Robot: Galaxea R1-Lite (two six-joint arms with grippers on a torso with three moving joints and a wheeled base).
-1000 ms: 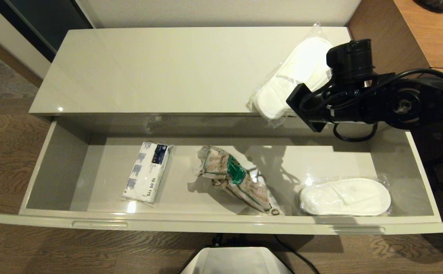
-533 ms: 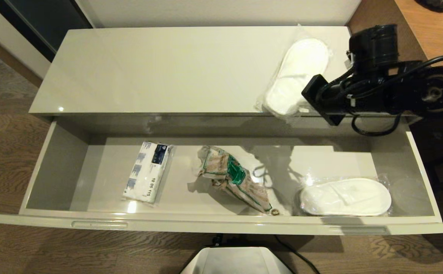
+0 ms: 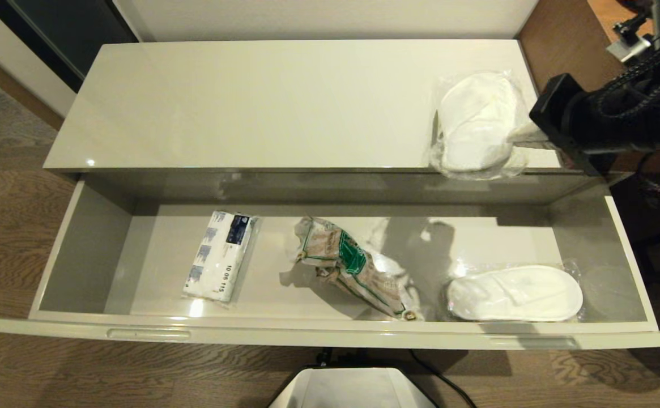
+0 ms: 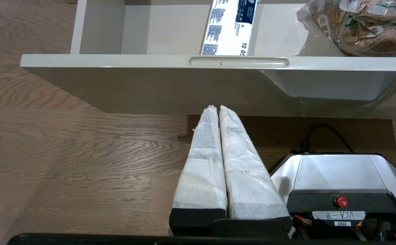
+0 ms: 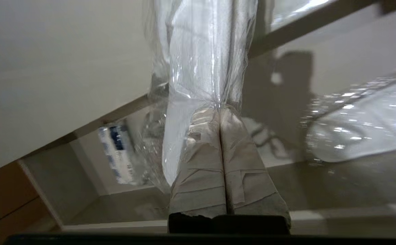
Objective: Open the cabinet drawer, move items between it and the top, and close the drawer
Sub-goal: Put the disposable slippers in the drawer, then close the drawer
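The wide cream drawer (image 3: 330, 334) stands pulled fully out below the cabinet top (image 3: 250, 107). My right gripper (image 3: 525, 136) is shut on the edge of a bagged pair of white slippers (image 3: 477, 122), held in the air over the top's right front corner; in the right wrist view the clear bag (image 5: 201, 61) hangs from the shut fingertips (image 5: 220, 114). A second slipper bag (image 3: 514, 293) lies at the drawer's right end. The brown-patterned packet with green label (image 3: 352, 263) lies mid-drawer. My left gripper (image 4: 217, 108) is shut and empty, parked low before the drawer front (image 4: 218, 85).
A white tissue pack with a dark blue label (image 3: 219, 255) lies in the drawer's left half. The brown wood desk (image 3: 573, 39) adjoins the cabinet on the right. The robot base (image 3: 352, 388) stands on the wood floor just in front of the drawer.
My right arm has swung right and up, carrying the slipper bag from the top's front edge toward the right corner; the bag has turned more upright. Nothing in the drawer moved.
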